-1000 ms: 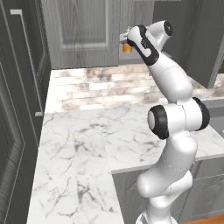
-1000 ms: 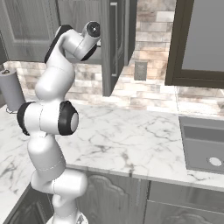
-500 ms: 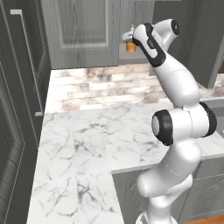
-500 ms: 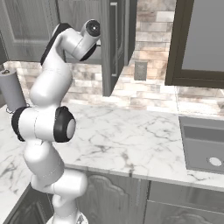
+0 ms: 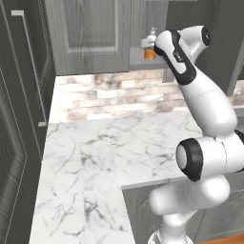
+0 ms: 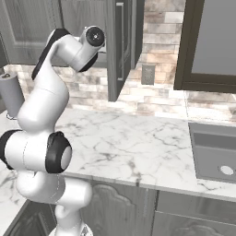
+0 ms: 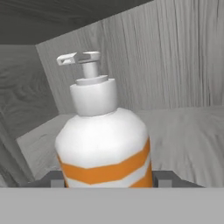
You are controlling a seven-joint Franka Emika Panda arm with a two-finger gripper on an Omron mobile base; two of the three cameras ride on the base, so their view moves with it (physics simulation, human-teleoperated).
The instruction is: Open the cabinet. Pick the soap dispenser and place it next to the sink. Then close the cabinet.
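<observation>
we have the hand [image 7: 107,181] up inside the cabinet [image 5: 90,33], and its two dark finger tips [image 7: 52,178] sit on either side of the soap dispenser [image 7: 103,144], low on its body. the bottle spans the whole gap between them, so we read the hand as closed on the soap dispenser, though the contact itself lies at the very bottom of the hand view and we cannot see the pads press in. gripping low on the wide body, not at the narrow white pump, looks to us like the steadier choice: the pump would turn or slip.

the soap dispenser is held upright off the cabinet's grey shelf [image 7: 183,131], its nozzle pointing left in the hand view, with the wood-grain back wall well behind it. in the left base view the bottle [image 5: 150,47] shows as a small orange patch just beside the wrist, off the shelf.

the cabinet door [image 6: 119,46] hangs open and edge-on to the right base camera, which leaves us a way out. below us runs the marble countertop [image 6: 133,147], and the sink [image 6: 214,152] lies well off to our right. we judge the pick to be the step in hand; the carry to the sink and the closing are not yet done.
</observation>
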